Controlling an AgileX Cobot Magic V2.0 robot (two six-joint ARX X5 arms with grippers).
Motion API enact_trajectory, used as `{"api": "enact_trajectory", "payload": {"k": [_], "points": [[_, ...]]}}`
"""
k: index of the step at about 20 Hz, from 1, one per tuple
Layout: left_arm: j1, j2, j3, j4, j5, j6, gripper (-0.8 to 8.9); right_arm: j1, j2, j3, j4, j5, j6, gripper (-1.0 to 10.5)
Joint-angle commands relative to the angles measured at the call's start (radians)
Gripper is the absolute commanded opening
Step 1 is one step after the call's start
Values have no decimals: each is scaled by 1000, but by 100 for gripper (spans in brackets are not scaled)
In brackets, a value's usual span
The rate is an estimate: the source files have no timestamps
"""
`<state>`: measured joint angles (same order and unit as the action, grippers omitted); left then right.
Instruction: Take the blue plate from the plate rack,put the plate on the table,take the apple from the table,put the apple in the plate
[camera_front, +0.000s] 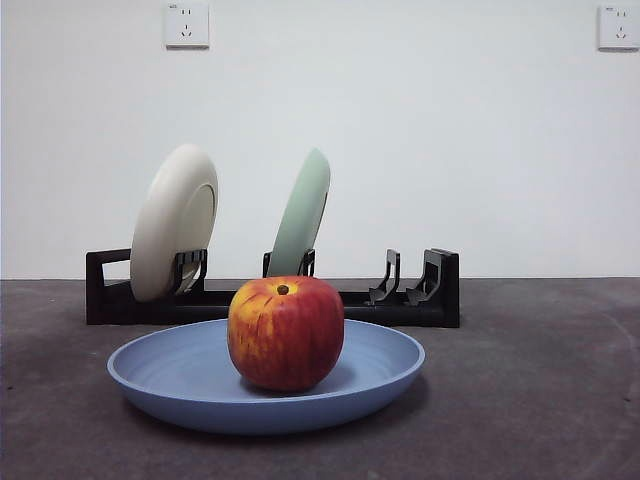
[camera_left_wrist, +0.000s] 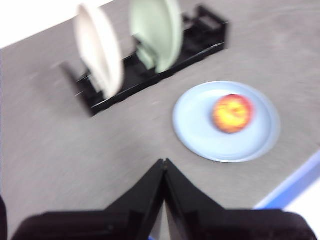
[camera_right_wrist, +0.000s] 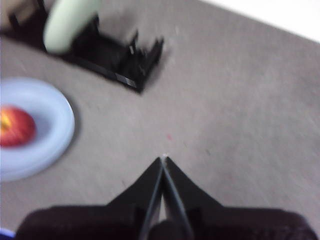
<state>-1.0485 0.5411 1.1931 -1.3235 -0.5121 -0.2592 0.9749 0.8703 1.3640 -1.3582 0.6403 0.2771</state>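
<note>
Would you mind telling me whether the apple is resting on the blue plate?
Touching. In the front view the apple sits inside the blue plate, its underside meeting the plate's floor with no gap; the left wrist view shows it within the rim.

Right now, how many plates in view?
3. A cream-white round plate and a pale green round plate stand upright in the black plastic plate rack; a matte light-blue round plate lies on the dark grey table, holding the red apple. None looks hidden.

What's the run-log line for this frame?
round red apple: in matte light-blue round plate | plate: on dark grey table | left gripper: shut, empty | right gripper: shut, empty
</note>
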Motion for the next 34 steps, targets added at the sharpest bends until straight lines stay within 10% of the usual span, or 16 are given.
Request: {"api": "enact_trajectory", "payload": {"k": [1, 7, 10, 15, 34], "points": [[130, 5, -1, 5, 25, -3, -4, 0, 5, -2, -19, 4, 10, 3], [621, -50, -189, 188, -73, 224, -4, 0, 5, -2, -19, 4, 10, 3], [797, -192, -469, 638, 248, 391, -4, 0, 5, -2, -19, 4, 10, 3], [981, -382, -915, 1174, 653, 397, -4, 0, 10, -2, -19, 4, 10, 3], [1083, -537, -1186, 1162, 598, 330, -4, 0, 10, -2, -19, 4, 10, 4]]}}
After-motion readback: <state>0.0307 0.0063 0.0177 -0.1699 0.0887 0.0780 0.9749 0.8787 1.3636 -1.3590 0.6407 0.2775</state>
